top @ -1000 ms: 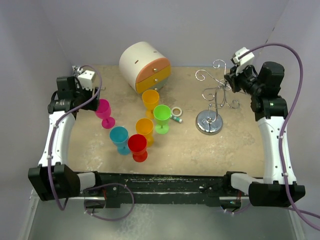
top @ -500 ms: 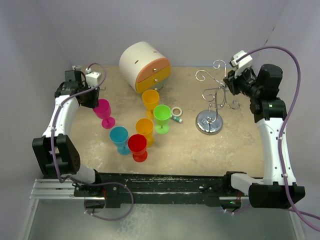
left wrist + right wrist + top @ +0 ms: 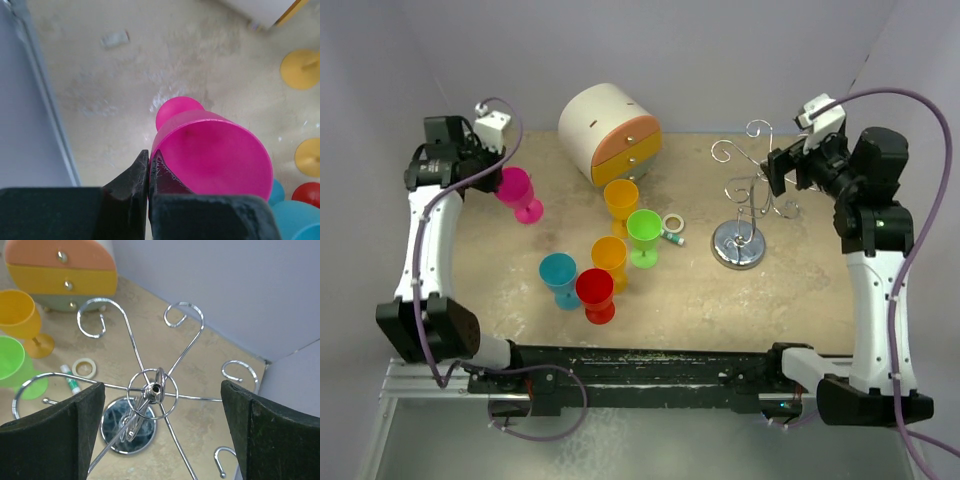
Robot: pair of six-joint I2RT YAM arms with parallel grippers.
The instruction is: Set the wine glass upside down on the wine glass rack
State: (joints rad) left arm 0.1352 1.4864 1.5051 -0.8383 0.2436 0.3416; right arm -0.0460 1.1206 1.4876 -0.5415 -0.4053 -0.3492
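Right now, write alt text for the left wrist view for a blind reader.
The left gripper pinches the rim of a pink wine glass, its bowl facing the camera above a beige table. Other coloured glasses show at the right edge.

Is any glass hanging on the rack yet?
No, every curled arm of the wine glass rack that shows in the right wrist view is bare wire.
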